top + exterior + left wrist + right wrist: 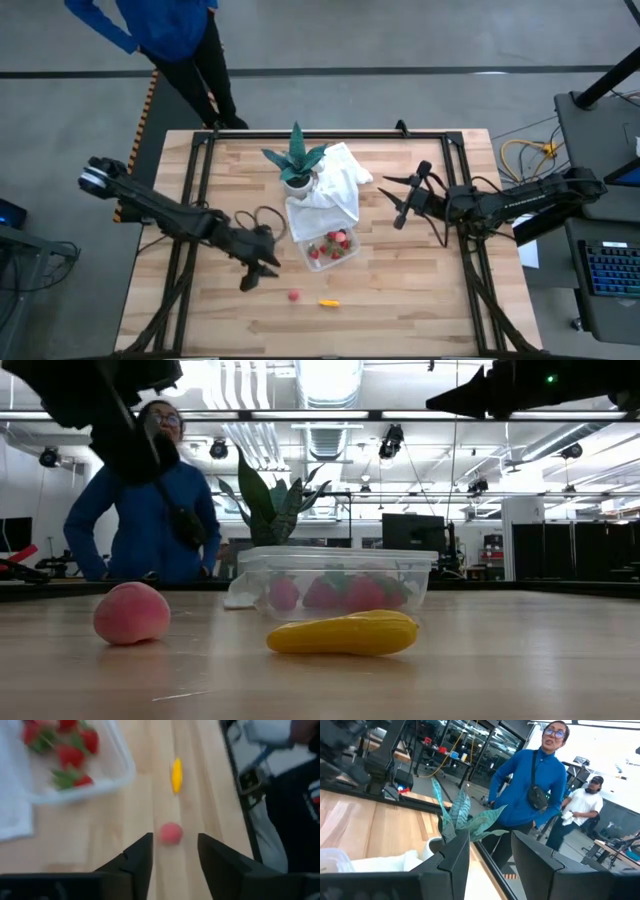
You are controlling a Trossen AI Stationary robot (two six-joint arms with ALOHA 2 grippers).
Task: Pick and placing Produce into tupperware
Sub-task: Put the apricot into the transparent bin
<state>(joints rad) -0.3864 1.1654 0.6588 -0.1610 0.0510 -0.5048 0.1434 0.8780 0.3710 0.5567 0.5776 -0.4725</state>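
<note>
So far: several red strawberries [331,244] already lie inside the clear tupperware [349,256], which sits on the wooden counter [420,300] with a white cloth [335,195] touching its far side.
Left to do: two pieces remain loose on the counter, a pale pink round fruit [294,295] and a yellow-orange elongated piece [329,301]; by my reading the task is mostly done.
Left claw [262,275]: open and empty, fingers spread, hovering above the counter; the tupperware is just beyond it to one side.
Pink fruit from the left claw: directly ahead of it, lined up with the gap between its fingers in the left wrist view, not yet touched.
Yellow piece from the left claw: farther ahead, past the pink fruit and apart from it.
Right claw [403,198]: open, empty, waiting raised on the other side of the cloth, well apart from the loose pieces.
Likely step: closing in on the pink fruit.
Nearby: a potted spiky plant [295,160] beside the cloth; a person in blue [170,30] past the counter's far edge.
</note>
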